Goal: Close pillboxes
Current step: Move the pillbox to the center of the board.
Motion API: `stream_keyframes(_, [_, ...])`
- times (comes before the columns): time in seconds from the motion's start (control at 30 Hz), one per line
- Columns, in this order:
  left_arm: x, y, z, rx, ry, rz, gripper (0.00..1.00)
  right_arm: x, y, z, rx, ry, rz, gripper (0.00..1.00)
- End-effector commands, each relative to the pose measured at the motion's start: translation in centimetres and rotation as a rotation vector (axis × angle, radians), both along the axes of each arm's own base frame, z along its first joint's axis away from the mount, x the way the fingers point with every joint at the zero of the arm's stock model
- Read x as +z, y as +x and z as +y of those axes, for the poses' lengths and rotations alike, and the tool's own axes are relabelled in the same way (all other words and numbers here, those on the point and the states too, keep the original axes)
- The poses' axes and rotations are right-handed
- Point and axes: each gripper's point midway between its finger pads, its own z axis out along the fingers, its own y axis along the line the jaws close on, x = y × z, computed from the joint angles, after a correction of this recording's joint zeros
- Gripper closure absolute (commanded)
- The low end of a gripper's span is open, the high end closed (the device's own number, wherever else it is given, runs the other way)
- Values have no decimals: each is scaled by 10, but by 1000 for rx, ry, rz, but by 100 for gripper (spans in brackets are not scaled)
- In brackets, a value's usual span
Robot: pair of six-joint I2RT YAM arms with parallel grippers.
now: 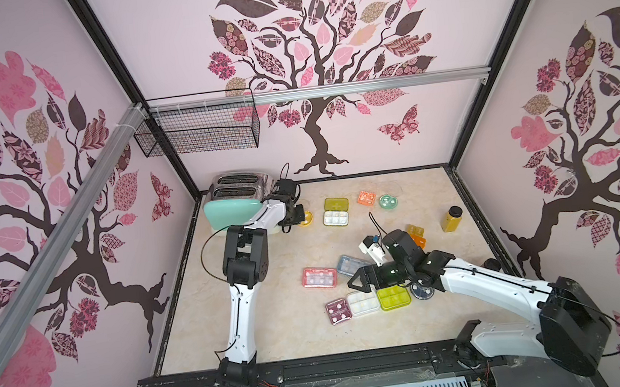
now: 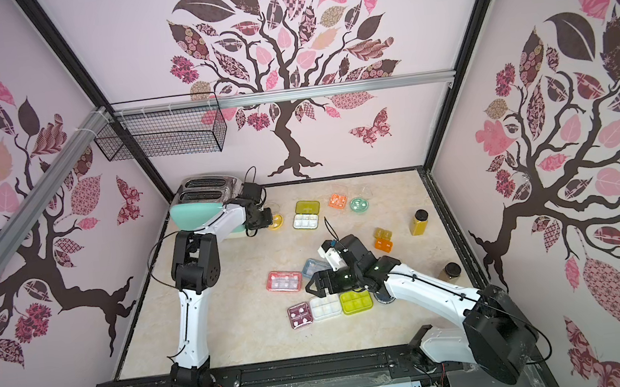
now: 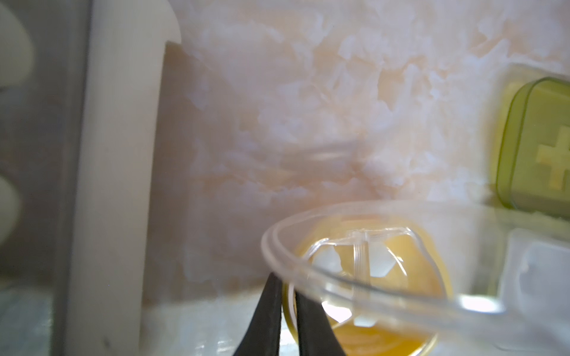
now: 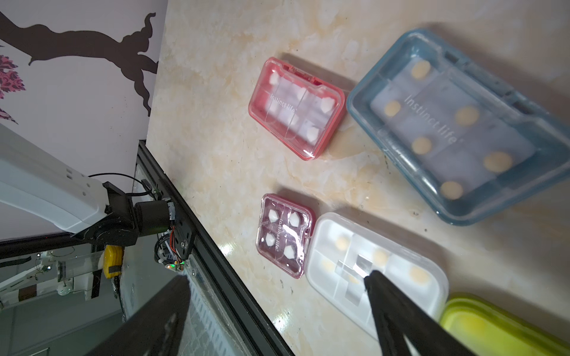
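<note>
By the toaster lies a round yellow pillbox [image 1: 308, 218] [image 3: 398, 277] with its clear lid [image 3: 354, 277] raised. My left gripper [image 1: 302, 217] [image 3: 288, 285] is shut on the rim of that lid. An open box with an olive lid [image 1: 336, 203] [image 3: 536, 154] and a white tray [image 1: 335, 218] sits beside it. Further right are an orange box [image 1: 366, 197] and a round mint box [image 1: 388, 201]. In front lie pink [image 4: 296, 108], blue [image 4: 456, 129], maroon [image 4: 282, 235], white [image 4: 348, 246] and yellow-green [image 4: 493, 326] pillboxes, lids down. My right gripper [image 1: 354, 282] [image 4: 275, 279] hovers open over them.
A mint toaster [image 1: 237, 204] stands at the back left, against my left arm. An amber bottle [image 1: 451, 219] with a black cap stands at the right, small yellow and orange boxes [image 1: 417, 235] beside it. A wire basket [image 1: 200, 131] hangs on the back wall.
</note>
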Motion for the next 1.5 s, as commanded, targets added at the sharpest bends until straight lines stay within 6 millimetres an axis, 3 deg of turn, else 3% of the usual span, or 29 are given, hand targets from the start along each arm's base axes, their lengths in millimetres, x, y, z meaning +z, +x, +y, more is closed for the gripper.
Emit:
stream_keyframes(0.0, [-14, -29, -6, -51, 50, 85, 87, 2, 7, 1, -14, 11, -7, 7])
stream_keyframes(0.3, [5, -78, -23, -69, 57, 71, 88, -5, 9, 0, -23, -4, 1, 5])
stream_keyframes(0.7, [19, -140, -19, -74, 25, 59, 89, -14, 21, 1, -45, -56, 8, 2])
stream_keyframes(0.9, [32, -152, 0, -20, 71, 37, 89, -14, 21, 0, -45, -64, 7, 3])
stream_keyframes(1.13, [30, -163, 10, -3, 95, 33, 89, -17, 26, 3, -44, -72, 9, 4])
stream_keyframes(1.47, [19, -142, -23, -41, -2, 29, 89, -21, 49, 2, -75, -81, 27, 9])
